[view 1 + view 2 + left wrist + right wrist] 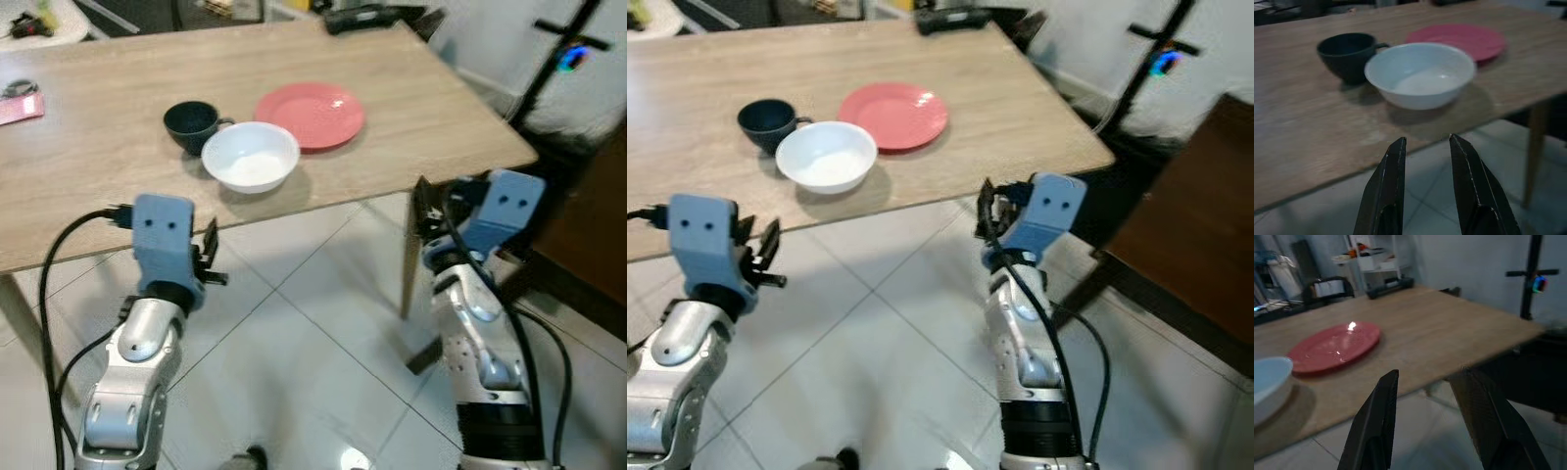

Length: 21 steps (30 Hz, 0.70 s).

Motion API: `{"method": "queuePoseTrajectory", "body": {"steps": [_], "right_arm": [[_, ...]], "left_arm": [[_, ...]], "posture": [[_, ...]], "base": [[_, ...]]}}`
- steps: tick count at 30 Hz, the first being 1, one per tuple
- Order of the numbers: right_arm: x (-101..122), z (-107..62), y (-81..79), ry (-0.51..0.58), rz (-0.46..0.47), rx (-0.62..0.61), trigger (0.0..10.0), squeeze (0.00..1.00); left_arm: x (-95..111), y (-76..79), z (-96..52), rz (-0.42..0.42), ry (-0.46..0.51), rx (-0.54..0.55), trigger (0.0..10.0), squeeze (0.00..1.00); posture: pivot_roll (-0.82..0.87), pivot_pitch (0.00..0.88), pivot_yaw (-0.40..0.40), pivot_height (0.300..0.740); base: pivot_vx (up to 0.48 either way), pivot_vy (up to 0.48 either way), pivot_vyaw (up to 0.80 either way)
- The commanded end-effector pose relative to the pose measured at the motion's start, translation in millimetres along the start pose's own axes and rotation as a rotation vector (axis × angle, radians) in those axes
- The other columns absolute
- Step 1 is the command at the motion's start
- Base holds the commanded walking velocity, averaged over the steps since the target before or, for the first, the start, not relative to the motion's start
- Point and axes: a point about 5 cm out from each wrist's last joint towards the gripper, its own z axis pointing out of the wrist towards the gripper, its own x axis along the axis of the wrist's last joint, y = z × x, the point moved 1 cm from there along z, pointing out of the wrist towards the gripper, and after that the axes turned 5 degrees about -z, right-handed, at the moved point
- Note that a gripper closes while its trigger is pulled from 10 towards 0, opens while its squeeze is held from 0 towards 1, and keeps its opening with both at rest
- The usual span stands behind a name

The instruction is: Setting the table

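Right now your left gripper (1426, 147) hangs just short of the table's near edge, over the tiled floor (323, 323), its two black fingers (1386, 191) parted with a narrow gap and nothing between them. It points straight at the white bowl (251, 156). Your right gripper (1432, 382) sits below the table's near right corner, fingers spread apart and empty, aimed across the bare wood to the right of the red plate (310, 115).

You have three dishes on the wooden table (118, 186), one of each. The one white bowl stands upright, mouth up, closest to the near edge with a strip of bare wood before it. The one dark cup (192, 125) stands upright just behind and to the left of the bowl, close enough that you cannot tell whether they touch; its handle points right, toward the plate. The one red plate lies flat just behind and to the right of the bowl, its rim tucked close to the bowl's.

Around them you have open wood: a wide stretch to the left along the near edge, and another to the right reaching the right edge and near right corner. At the far edge lies a black object (370, 16), and a pink item (20, 108) rests near the left edge.
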Motion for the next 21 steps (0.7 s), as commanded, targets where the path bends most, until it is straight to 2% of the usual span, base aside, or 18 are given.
{"method": "queuePoseTrajectory", "body": {"steps": [1, 16, 21], "right_arm": [[-4.6, -3.1, -4.5, -0.018, -0.002, 0.01, 10.0, 0.0], [-4.2, -4.9, -4.5, -0.02, -0.005, 0.011, 10.0, 0.0], [-4.5, -5.6, -4.6, -0.023, -0.006, 0.01, 10.0, 0.0]], "left_arm": [[-5.9, -4.2, -3.4, 0.002, -0.025, 0.021, 10.0, 0.0], [-6.9, -3.4, -3.6, -0.003, -0.027, 0.022, 10.0, 0.0], [-7.9, -3.3, -3.8, -0.018, -0.035, 0.026, 10.0, 0.0]], "posture": [[0.1, 0.142, 0.033, 0.74], [0.09, 0.147, 0.031, 0.74], [0.09, 0.149, 0.032, 0.74]], "base": [[-0.296, 0.0, 0.0], [-0.283, 0.0, 0.0], [0.0, 0.0, 0.0]]}}
